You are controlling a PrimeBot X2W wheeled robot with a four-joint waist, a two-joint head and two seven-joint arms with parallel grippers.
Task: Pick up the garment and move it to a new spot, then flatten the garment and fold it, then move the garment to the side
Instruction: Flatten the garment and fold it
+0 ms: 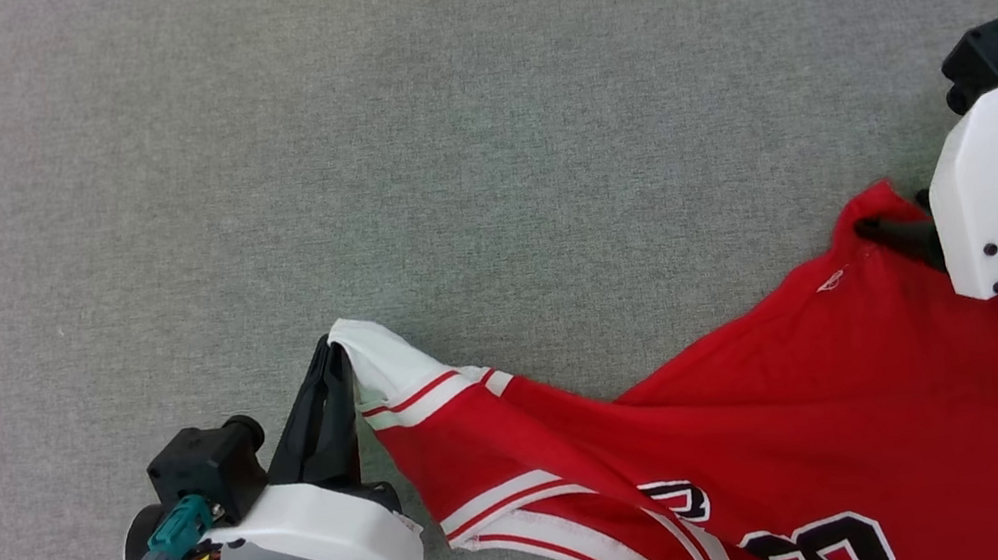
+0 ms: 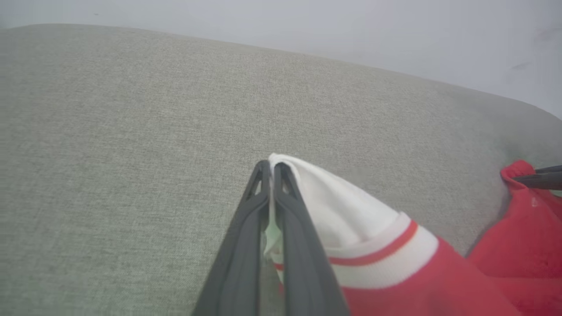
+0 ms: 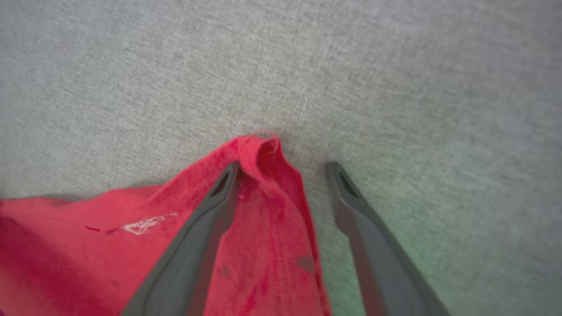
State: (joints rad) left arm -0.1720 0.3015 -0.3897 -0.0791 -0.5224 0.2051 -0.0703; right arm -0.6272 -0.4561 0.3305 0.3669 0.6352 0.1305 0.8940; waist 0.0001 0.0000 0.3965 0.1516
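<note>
— Head view first: where is the garment [image 1: 782, 395] found?

— It is spread over the lower right of the grey cloth surface [image 1: 425, 79], stretched between the two arms. Its black, white-outlined print [image 1: 813, 552] is cut off by the bottom edge.

— How is the left gripper [image 1: 330, 349] seen to stand?

— Its jaws are pressed together on the white part of the garment [image 1: 381, 361]. In the left wrist view the two dark fingers [image 2: 246, 228] are seen closed, with white cloth pinched between them, and the red-and-white striped trim [image 2: 377, 254] is seen just beside them.

— And the right gripper [image 3: 283, 164]?

— Its jaws are held wide apart. In the right wrist view one finger [image 3: 202, 228] is laid on the red corner [image 3: 259, 149] of the garment, while the other finger [image 3: 364, 228] is seen over the bare grey surface beside the cloth's edge. Nothing is clamped between them.

— Is that corner raised?

— A small peak is formed there, touching the surface; whether it is lifted clear cannot be told.
</note>
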